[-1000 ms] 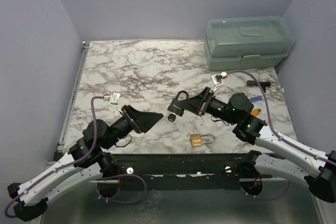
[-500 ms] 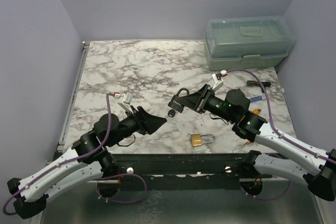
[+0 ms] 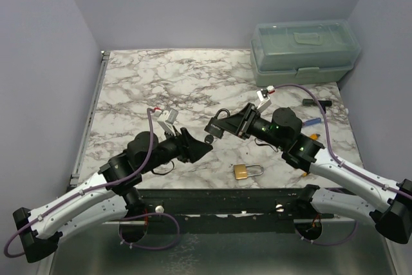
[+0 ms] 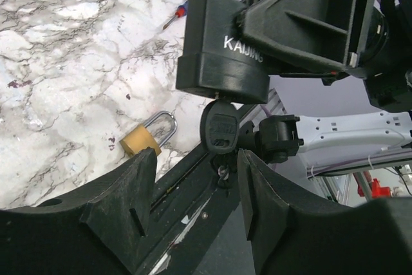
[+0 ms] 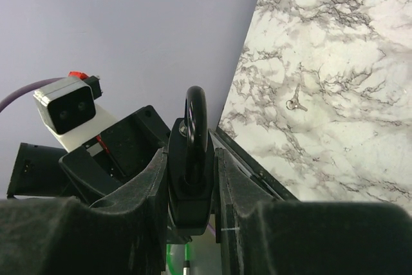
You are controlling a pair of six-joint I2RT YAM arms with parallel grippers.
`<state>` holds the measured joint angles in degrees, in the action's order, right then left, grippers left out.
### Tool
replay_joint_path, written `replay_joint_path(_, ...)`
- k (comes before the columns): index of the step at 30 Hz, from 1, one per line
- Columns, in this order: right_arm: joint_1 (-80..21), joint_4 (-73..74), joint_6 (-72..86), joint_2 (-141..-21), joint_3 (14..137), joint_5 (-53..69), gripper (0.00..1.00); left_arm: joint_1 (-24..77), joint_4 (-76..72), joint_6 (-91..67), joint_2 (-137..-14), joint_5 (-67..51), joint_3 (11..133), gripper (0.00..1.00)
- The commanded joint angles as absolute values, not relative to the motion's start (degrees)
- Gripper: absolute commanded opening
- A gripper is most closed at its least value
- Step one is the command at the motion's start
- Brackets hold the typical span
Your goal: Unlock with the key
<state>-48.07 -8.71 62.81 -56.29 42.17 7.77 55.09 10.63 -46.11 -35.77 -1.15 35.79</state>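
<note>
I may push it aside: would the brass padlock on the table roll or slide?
The brass padlock lies flat, so it probably slides rather than rolls. It looks like solid metal, so it is likely heavy for its size.

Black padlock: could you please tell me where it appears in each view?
Top external: black padlock at centre, in the right gripper.
Left wrist: top centre, key beneath.
Right wrist: low centre, clamped in the gripper.
Shared landmark: marble table.

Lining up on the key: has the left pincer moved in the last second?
Yes. The left pincer has shifted right, nearer the brass padlock, up to the key in the black padlock.
</note>
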Motion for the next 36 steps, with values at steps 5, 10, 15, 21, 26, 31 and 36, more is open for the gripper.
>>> replay_joint_path(5, -48.5, -12.2, 62.4, -56.2, 45.2, 9.1, 0.0, 54.9, 5.2, -44.5, -37.3, -4.8, 38.0, 0.55)
replay_joint_path(10, -48.5, -12.5, 62.5, -56.4, 45.3, 9.9, 0.0, 54.9, 3.9, -44.6, -38.7, -5.8, 38.4, 0.52)
replay_joint_path(15, -48.5, -12.6, 62.6, -56.6, 45.2, 10.8, 0.0, 54.9, 3.2, -44.5, -39.8, -6.1, 38.8, 0.42)
replay_joint_path(21, -48.5, -13.1, 63.1, -57.0, 45.0, 11.7, 0.0, 54.9, 2.6, -44.6, -40.7, -6.0, 39.0, 0.32)
replay_joint_path(26, -48.5, -13.2, 63.5, -57.4, 44.7, 11.9, 0.0, 54.9, 2.5, -44.5, -41.6, -6.0, 39.2, 0.2)
replay_joint_path(31, -48.5, -12.9, 63.8, -57.6, 44.5, 12.0, 0.0, 54.9, 2.9, -44.3, -42.2, -4.8, 39.6, 0.06)
replay_joint_path(36, -48.5, -11.3, 64.0, -57.7, 44.6, 11.7, 0.0, 54.9, 4.1, -44.0, -43.3, -3.0, 40.2, 0.0)
